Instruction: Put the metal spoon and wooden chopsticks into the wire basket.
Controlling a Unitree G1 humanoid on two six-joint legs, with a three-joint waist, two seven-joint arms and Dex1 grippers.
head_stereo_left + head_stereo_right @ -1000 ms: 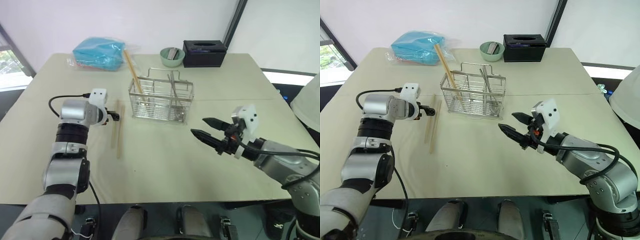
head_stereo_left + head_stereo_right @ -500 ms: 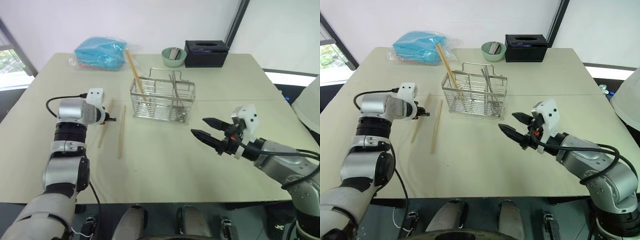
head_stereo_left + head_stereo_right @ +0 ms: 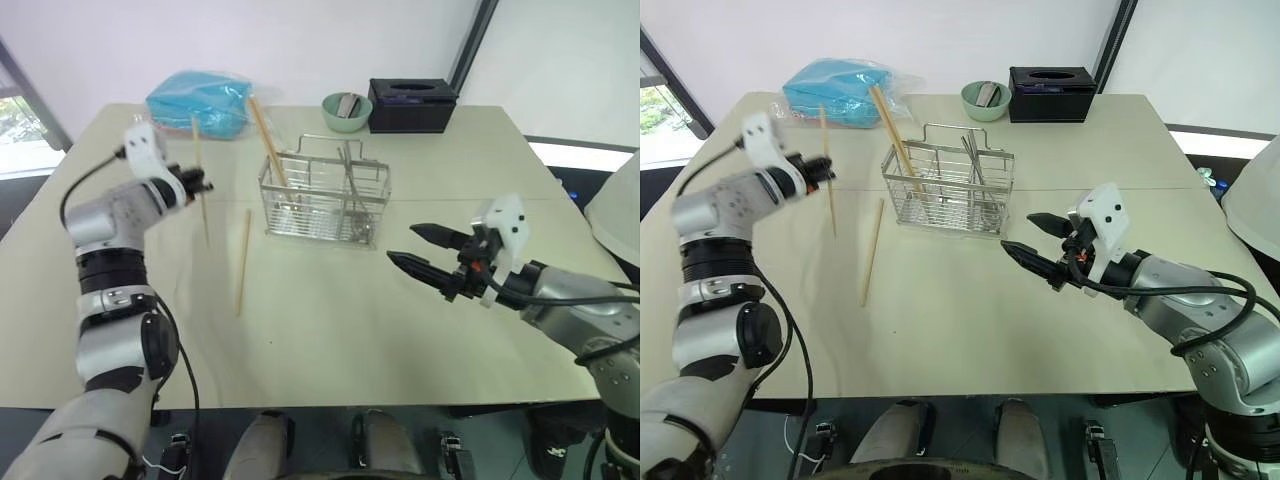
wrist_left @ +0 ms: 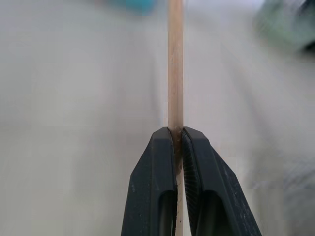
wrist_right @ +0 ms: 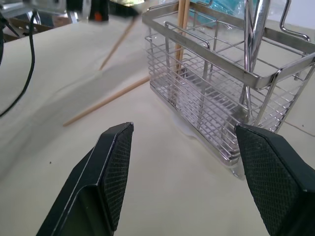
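We find the left end effector (image 4: 175,135) pinched tight on one wooden chopstick (image 3: 200,180), lifted clear of the bench (image 3: 330,330) and hanging roughly upright to the left of the wire basket (image 3: 322,200). The left wrist view shows the stick clamped between the very tips of the fingers (image 4: 157,162), so the contact area is small. A second chopstick (image 3: 242,262) lies flat on the bench, near the basket's left side and apart from it. Another chopstick (image 3: 268,140) stands tilted in the basket's left compartment, and a metal spoon (image 5: 254,44) appears to stand in a compartment further right.

The right end effector (image 3: 430,262) hovers over the bench to the right of the basket with its fingers spread wide, holding nothing.

Risks noted:
- With so little pad on the stick, it could pivot or slide out during transfer. We judge this the main hazard.
- The stick's lower end hangs well below the grip. If carried across too low, it could catch the basket's rim or the raised handle loop (image 3: 345,150) and be knocked loose.
- The leaning chopstick projects over the left compartment; a careless approach could strike it.
- The basket looks light, so a sideways bump could shift it.
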